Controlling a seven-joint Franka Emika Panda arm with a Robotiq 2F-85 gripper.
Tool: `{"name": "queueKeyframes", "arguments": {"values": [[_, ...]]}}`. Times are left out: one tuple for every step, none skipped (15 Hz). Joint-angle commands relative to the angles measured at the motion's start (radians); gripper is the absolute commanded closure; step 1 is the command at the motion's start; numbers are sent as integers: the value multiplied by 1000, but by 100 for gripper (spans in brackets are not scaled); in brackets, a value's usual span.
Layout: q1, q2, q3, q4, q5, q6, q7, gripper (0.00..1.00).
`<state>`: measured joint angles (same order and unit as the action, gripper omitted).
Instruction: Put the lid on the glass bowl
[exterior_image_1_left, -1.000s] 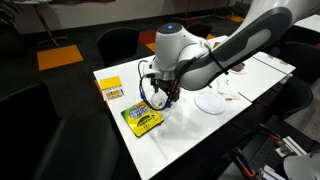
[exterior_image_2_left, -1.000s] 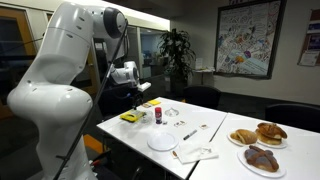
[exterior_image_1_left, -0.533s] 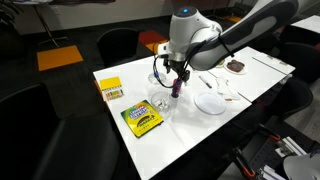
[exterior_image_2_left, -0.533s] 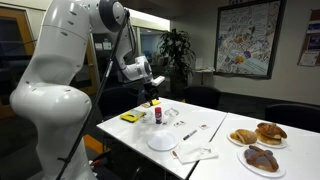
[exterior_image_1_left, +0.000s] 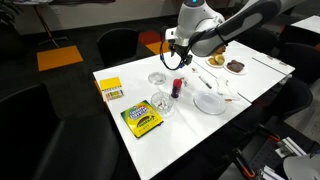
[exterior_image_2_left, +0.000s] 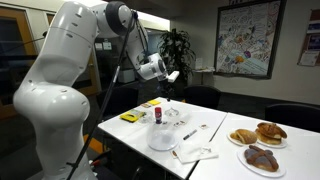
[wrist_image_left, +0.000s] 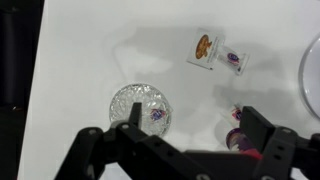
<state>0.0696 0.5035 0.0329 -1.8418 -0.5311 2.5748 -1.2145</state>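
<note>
Since a second ago the white robot arm (exterior_image_1_left: 235, 30) has lifted away from the green-and-yellow crayon box (exterior_image_1_left: 141, 120) and swung toward the far side of the white table (exterior_image_1_left: 175, 138). It now hangs high above that side. The jaws are spread wide and hold nothing; the wrist view shows table surface between the two dark fingers.

The small round see-through glass lid (exterior_image_1_left: 158, 78) lies flat on the table near the far edge. It appears in the wrist view (wrist_image_left: 138, 103) just ahead of one finger, a little off from the gap between the jaws. The height probably gives the camera a full look at it before descending.

The small clear glass bowl (exterior_image_1_left: 162, 103) stands uncovered beside the crayon box, apart from the lid. A small red-capped bottle (exterior_image_1_left: 177, 87) stands near both and shows close to the other finger in the wrist view (wrist_image_left: 237, 135), so a descent should keep clear of it.

The flat white round plate (exterior_image_1_left: 210, 102) lies further along and plays no part. The lid has yet to be grasped; the jaws need centring over it first.
</note>
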Motion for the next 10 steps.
{"name": "queueKeyframes", "arguments": {"values": [[-104, 118, 88, 117, 114, 67, -231, 0], [-139, 142, 127, 140, 177, 54, -307, 0], [-162, 155, 157, 152, 248, 6, -363, 0], [-89, 102, 78, 95, 186, 35, -262, 0], [-112, 125, 101, 112, 229, 34, -314, 0], [-125, 139, 112, 124, 243, 34, -334, 0], [-130, 146, 116, 129, 246, 35, -338, 0], [-130, 148, 118, 132, 246, 34, -338, 0], [-130, 148, 120, 134, 246, 34, -338, 0], [-132, 163, 124, 144, 251, 57, -340, 0]]}}
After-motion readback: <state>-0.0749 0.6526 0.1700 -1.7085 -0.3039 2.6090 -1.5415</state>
